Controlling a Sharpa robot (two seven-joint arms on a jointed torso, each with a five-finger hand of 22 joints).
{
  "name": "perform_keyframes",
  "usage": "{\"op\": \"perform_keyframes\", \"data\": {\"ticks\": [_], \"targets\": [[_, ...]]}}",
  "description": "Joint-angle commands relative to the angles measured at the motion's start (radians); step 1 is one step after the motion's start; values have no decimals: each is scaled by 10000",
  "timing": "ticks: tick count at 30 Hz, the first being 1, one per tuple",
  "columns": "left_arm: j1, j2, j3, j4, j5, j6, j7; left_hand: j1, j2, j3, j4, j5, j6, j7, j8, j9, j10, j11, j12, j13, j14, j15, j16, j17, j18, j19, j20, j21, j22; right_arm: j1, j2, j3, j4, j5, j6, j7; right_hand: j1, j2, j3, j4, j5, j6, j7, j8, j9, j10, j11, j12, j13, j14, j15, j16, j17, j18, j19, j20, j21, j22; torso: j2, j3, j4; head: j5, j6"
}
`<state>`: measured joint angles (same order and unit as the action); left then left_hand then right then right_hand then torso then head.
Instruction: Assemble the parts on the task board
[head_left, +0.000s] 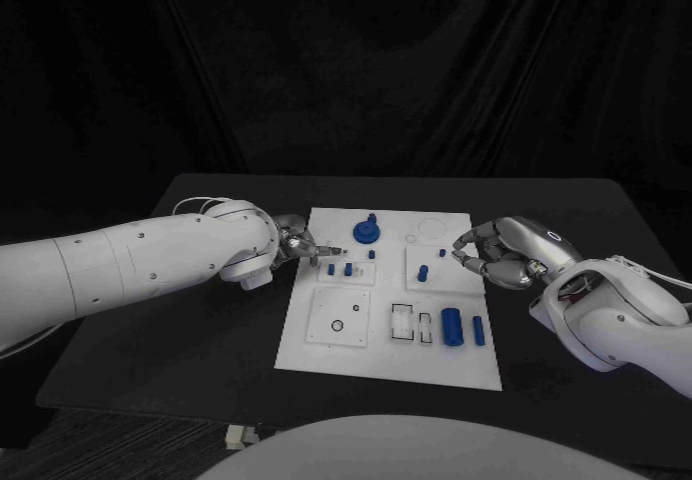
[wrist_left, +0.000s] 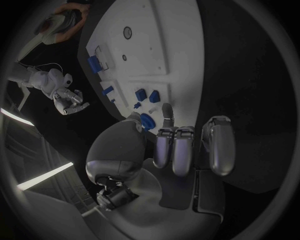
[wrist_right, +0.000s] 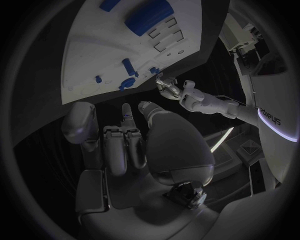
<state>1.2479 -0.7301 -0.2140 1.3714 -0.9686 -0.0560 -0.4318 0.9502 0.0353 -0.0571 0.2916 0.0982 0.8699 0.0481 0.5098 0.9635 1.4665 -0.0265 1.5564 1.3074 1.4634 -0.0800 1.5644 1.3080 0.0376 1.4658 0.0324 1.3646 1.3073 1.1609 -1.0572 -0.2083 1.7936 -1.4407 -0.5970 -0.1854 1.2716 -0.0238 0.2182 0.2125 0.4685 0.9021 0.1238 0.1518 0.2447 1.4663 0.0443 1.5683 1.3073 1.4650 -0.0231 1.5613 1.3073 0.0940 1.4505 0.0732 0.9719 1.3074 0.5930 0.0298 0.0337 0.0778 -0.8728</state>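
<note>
Nearest the robot, the task board (head_left: 389, 350) carries a thick blue cylinder (head_left: 451, 326) and a slimmer blue rod (head_left: 479, 330) lying beside two empty rectangular slots; further up, small blue pegs (head_left: 342, 268) stand near its left edge, and a blue knobbed part (head_left: 368, 231) sits at the far end. The left hand (head_left: 299, 243) hovers at the board's left edge with fingers curled; whether it pinches anything I cannot tell. The right hand (head_left: 498, 252) hangs over the right edge, fingers curled, seemingly empty, though that too is uncertain. Risk, as I judge it: a curled finger could knock the standing pegs, or a misaligned part could jam. No readable writing shows on the board.
</note>
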Motion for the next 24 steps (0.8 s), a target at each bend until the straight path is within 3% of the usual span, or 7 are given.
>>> {"op": "perform_keyframes", "data": {"ticks": [1,8,9,10,13,18,24], "targets": [[206,-144,18,234,-651,-1645,1361,31,159,-312,-2,-129,-31,-89,263,186,1043,-49,144,2634,1074,-45,64,2628,-14,423,-43,373,2164,-20,-71,6,48,-35,-11,-147,82,18,-3,-44,47,55,23,-40,-15,1045,-16,25,2635,965,-64,-39,2183,91,-48,-2,-68,1248,-4,1,-3,5,2],[679,-93,19,96,-2018,-2923,4665,1939,225,-309,-369,1295,-613,6,107,82,697,73,-346,2335,1074,62,64,2628,19,284,2,212,2113,-10,-218,8,159,-35,-244,-39,90,12,3,-53,67,56,26,-43,-17,1045,-16,25,2635,967,-65,-36,2194,87,-42,-3,-44,1254,1,5,-7,48,2],[700,-57,19,48,-2218,-2984,5047,2661,129,-178,-523,1757,-639,58,-141,-225,-430,197,-1915,1412,1066,142,52,2611,73,126,29,-42,2044,-9,-234,8,178,-35,-276,-10,84,13,3,-49,75,63,27,-42,-16,1045,-16,25,2635,971,-65,-31,2210,83,-35,-4,-20,1260,-5,7,-2,42,2],[726,18,18,-42,-2546,-3082,5642,3970,65,350,-621,1089,-663,279,-957,-1197,-3655,278,-7504,-2116,904,251,-233,2225,84,67,68,-82,2033,-8,-258,8,211,-35,-342,47,73,17,5,-40,86,80,24,-37,-15,1045,-19,25,2635,973,-66,-28,2221,77,-23,-6,18,1269,-8,3,7,32,2],[730,245,17,-312,-3547,-3257,6782,5404,-689,1159,-57,787,-461,513,-2609,-3171,-5242,741,-11862,-5798,833,756,-333,2088,90,-119,422,-312,1968,-6,-301,9,282,-35,-489,211,34,25,6,-10,105,138,9,-19,-9,1045,-32,25,2635,979,-76,-20,2245,67,4,-12,84,1286,6,5,-16,-6,2],[485,735,15,-1005,-6256,-3867,7745,5901,-1661,2249,-52,269,-276,73,-4232,-5310,-6764,497,-13691,-8428,760,256,-482,1862,291,-382,254,-988,1756,-7,-310,9,286,-35,-616,490,-109,29,-19,111,58,217,-29,-20,-15,1045,-73,25,2635,961,-111,-47,2143,55,55,-40,174,1307,12,-5,-12,-14,2],[156,1320,16,-1720,-8273,-4343,8008,6223,-2142,3061,-221,-20,61,-804,-4464,-6468,-6777,-252,-13897,-9973,832,-250,-474,1875,257,-200,-219,-959,1773,-9,-316,8,298,-35,-621,650,-326,46,-105,325,-404,250,-49,-57,-36,1045,-93,25,2635,959,-130,-49,2128,55,69,-60,158,1302,26,0,-4,-35,2]]}}
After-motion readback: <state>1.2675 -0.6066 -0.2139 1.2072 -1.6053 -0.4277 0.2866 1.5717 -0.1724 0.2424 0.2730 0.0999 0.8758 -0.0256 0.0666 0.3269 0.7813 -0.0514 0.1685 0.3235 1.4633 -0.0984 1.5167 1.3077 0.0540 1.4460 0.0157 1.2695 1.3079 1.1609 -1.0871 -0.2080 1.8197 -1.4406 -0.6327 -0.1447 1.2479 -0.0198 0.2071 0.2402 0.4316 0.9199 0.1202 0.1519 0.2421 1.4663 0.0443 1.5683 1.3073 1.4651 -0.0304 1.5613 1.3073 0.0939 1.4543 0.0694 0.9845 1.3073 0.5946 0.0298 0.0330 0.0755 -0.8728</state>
